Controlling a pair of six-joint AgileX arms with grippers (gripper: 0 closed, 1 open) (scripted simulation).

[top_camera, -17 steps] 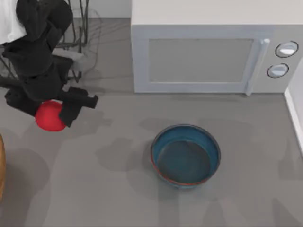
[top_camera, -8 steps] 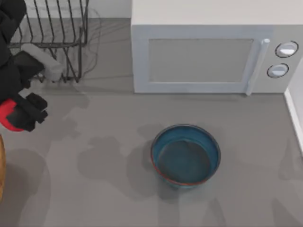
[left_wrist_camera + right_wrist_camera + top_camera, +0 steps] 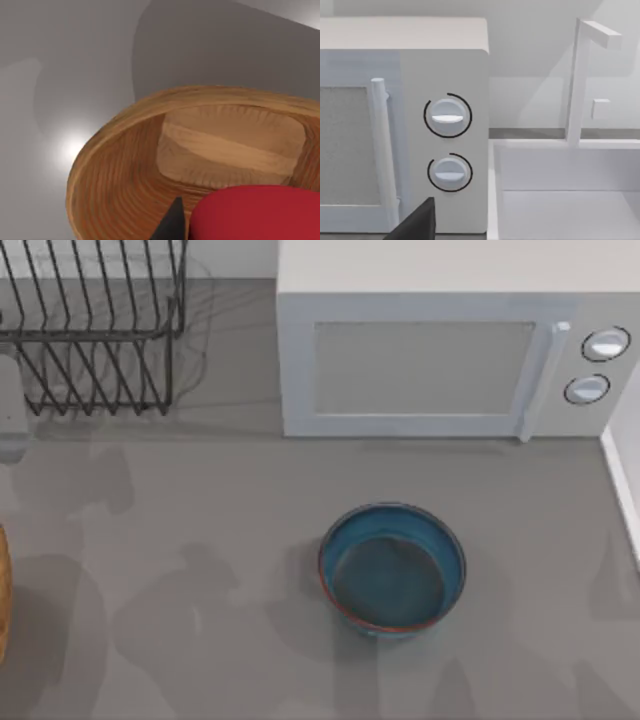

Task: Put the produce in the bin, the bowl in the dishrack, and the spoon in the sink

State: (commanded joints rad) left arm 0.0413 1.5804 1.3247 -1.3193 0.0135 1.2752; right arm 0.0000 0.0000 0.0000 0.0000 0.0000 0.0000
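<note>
Left wrist view: our left gripper (image 3: 200,227) clamps the produce (image 3: 255,212), smooth, slip-prone, over the bin (image 3: 120,170); right jaws unclear.

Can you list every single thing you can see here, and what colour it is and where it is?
bowl: one, teal-blue with a reddish-brown edge, on the grey table in front of the microwave.
dishrack: one, black wire, at the table's far left corner.
microwave: one, white with two round knobs, at the back of the table, toward the right.
sink: one, white with a white tap, right beside the microwave.
bin: one, brown wooden, round and open; its edge shows at the top view's left edge.
produce: one, bright red, above the bin's opening, close to the left wrist camera.
left gripper: one dark fingertip beside the produce.
right gripper: one dark fingertip in front of the microwave.
</note>
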